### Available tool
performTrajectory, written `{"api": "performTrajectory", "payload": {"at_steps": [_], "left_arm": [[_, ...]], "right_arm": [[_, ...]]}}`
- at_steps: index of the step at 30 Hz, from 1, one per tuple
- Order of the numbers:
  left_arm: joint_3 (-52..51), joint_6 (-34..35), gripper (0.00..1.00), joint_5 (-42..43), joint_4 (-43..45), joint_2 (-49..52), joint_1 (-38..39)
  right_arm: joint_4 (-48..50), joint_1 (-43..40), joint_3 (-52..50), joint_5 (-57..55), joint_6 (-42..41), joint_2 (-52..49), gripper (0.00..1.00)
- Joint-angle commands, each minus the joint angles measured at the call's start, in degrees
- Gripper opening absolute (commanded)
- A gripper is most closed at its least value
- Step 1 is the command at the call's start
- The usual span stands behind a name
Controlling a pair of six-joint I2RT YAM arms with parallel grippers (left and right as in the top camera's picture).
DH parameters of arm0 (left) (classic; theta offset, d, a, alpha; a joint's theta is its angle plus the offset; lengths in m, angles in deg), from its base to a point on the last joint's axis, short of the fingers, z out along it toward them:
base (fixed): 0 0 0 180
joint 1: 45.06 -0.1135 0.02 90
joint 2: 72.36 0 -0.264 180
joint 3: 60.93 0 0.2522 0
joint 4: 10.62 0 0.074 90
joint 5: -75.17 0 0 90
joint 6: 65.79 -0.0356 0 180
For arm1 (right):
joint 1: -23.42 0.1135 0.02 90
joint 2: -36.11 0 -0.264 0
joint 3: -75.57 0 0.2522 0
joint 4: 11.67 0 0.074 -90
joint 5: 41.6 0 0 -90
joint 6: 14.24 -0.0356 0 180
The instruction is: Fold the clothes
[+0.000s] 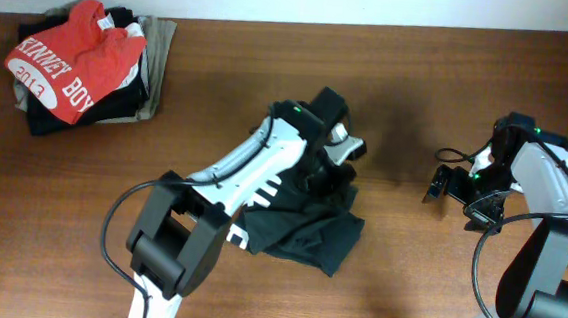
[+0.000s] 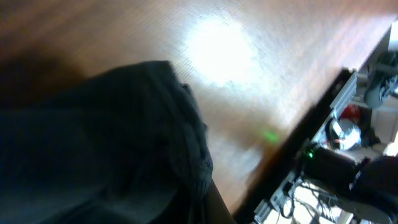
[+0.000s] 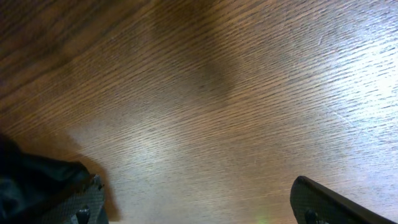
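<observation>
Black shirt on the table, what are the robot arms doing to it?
The left fingers are up off the table at the crumpled black T-shirt in the middle of the wooden table, though I can't tell whether they grip it. The right fingers hang open over bare wood beside it. The shirt is not folded yet.

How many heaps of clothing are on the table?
2. The crumpled black T-shirt lies in the middle under the left arm; a stack sits in the far left corner, topped by a red T-shirt. Garments inside may be hidden.
</observation>
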Motion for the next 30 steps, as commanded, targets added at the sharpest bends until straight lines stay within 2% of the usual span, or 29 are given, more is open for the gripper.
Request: {"api": "performTrajectory", "payload": {"at_steps": [1,3,4,6,7,8,9,13,14,17,20,23,25,30], "left_arm": [[0.85,-0.55,0.04,1.81,-1.49,-0.48,3.37],[0.85,-0.52,0.27,1.68,-0.94,-0.48,4.83],[0.85,-0.52,0.32,1.22,-0.50,-0.48,5.38],[0.85,-1.01,0.33,0.20,0.94,-0.48,6.86],[0.85,-0.98,0.40,0.24,1.38,-0.48,7.43],[0.85,-1.01,0.54,0.26,1.90,-0.48,8.15],[0.85,-1.14,0.59,0.46,2.12,-0.48,8.90],[5.51,-4.04,0.62,0.17,-1.66,-0.83,7.96],[9.46,-6.23,0.63,-3.69,-5.49,-1.81,5.57],[16.02,-6.25,0.64,-17.75,-15.65,-4.42,-0.59],[17.18,-4.92,0.66,-24.02,-26.80,-6.08,-8.15],[16.90,-4.52,0.67,-23.91,-35.91,-6.08,-16.17],[14.99,-4.61,0.70,-20.70,-37.57,-6.38,-19.04],[2.43,-5.25,0.71,-14.56,-35.85,-6.38,-15.91]], "right_arm": [[0.07,-0.15,-0.42,0.70,0.42,-0.42,0.99],[0.28,-0.15,-0.42,0.72,0.42,-0.42,0.99],[0.28,-0.15,-0.42,0.72,0.42,-0.42,0.99],[0.31,-0.15,-0.42,0.72,0.42,-0.42,0.99],[0.26,-0.15,-0.42,0.72,0.42,-0.42,0.99],[0.24,-0.15,-0.42,0.72,0.42,-0.42,0.99],[0.26,-0.15,-0.42,0.72,0.42,-0.42,0.99],[0.26,-0.15,-0.42,0.70,0.42,-0.42,0.99],[0.50,-0.15,-0.42,0.70,0.42,-0.42,0.99],[0.70,-0.15,-0.42,0.70,0.42,-0.42,0.99],[0.72,-0.15,-0.42,0.70,0.42,-0.42,0.99],[0.98,-0.15,-0.42,0.70,0.42,-0.42,0.99],[1.46,-0.15,-0.42,0.70,0.42,-0.42,0.98],[1.79,-0.15,-0.42,0.70,0.42,-0.42,0.99]]}}
